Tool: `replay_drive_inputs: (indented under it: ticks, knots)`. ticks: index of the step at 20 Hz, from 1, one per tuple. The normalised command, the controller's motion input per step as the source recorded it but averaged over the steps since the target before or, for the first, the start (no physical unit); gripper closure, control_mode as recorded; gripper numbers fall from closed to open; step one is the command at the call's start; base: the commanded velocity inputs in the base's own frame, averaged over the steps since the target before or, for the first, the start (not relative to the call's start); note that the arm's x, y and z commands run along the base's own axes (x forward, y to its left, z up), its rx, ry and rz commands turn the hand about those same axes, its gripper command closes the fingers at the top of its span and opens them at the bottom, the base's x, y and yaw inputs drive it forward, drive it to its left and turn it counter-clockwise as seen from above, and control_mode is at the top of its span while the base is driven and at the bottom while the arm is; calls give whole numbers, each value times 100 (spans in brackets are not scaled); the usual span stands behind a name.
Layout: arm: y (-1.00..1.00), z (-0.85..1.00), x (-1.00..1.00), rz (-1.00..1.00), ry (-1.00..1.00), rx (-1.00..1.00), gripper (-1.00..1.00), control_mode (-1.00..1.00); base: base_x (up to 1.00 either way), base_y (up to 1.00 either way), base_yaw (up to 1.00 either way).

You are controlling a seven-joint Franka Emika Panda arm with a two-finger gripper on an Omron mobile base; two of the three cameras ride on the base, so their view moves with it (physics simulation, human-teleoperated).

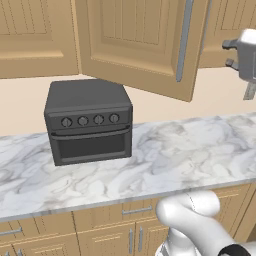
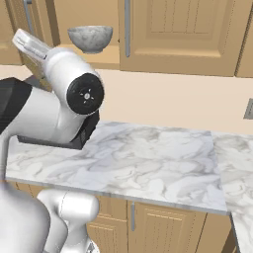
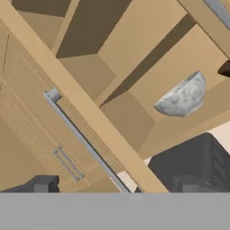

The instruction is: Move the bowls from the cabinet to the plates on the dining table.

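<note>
Marbled stone bowl [image 2: 90,38] stands upright on the lower shelf of the open cabinet [image 2: 178,34], above the counter that carries the black oven [image 1: 89,121]. In the hand view the bowl [image 3: 183,96] appears tilted because the camera is rolled; it lies ahead of the gripper [image 3: 114,184] and off toward the upper right of that view, well apart from the fingertips. A dark brown edge at the frame border [image 3: 225,68] is probably the wooden bowl, just beside it. The swung-out cabinet door [image 1: 142,45] with its silver bar handle [image 3: 83,139] lies close to the hand. The jaws are spread wide and hold nothing. The approach likely requires the hand to turn toward the bowl and advance.
</note>
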Motion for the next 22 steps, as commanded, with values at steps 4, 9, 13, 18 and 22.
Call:
replay_drive_inputs:
  ticks: [4, 9, 13, 18, 22]
  knots:
    - [-14, -2, 15, 10, 4, 8, -100, -100, 0, 0, 0]
    - [-11, 0, 39, 5, 6, 8, -100, -100, 0, 0, 0]
    - [2, 0, 42, 0, 5, 1, -100, -100, 0, 0, 0]
    - [10, -1, 23, 0, 2, -1, -100, -100, 0, 0, 0]
    - [12, 0, 9, 1, 0, -2, -100, -100, 0, 0, 0]
